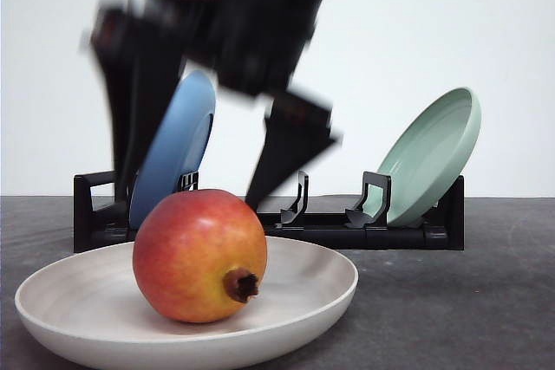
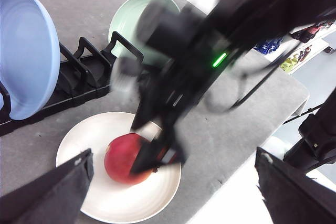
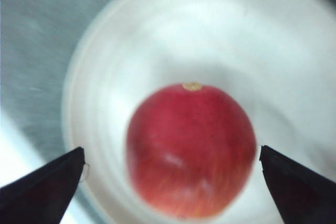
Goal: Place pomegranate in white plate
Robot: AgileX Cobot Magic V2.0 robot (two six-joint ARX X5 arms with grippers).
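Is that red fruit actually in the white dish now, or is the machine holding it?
In. The pomegranate rests on the white plate; the right tool is open, its fingers clear of it.

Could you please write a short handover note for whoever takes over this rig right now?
Right gripper: open, above the pomegranate, fingers apart and not touching it; the arm is motion-blurred.
Left gripper: open, holding nothing, looking down on the scene from the side.
The pomegranate sits inside the white plate at the front of the table, crown stub facing the front camera. Behind it, the blue plate and the pale green plate stand in the black rack.
Done: fruit is in the plate and released.
Left: probably only clearing the right arm away.
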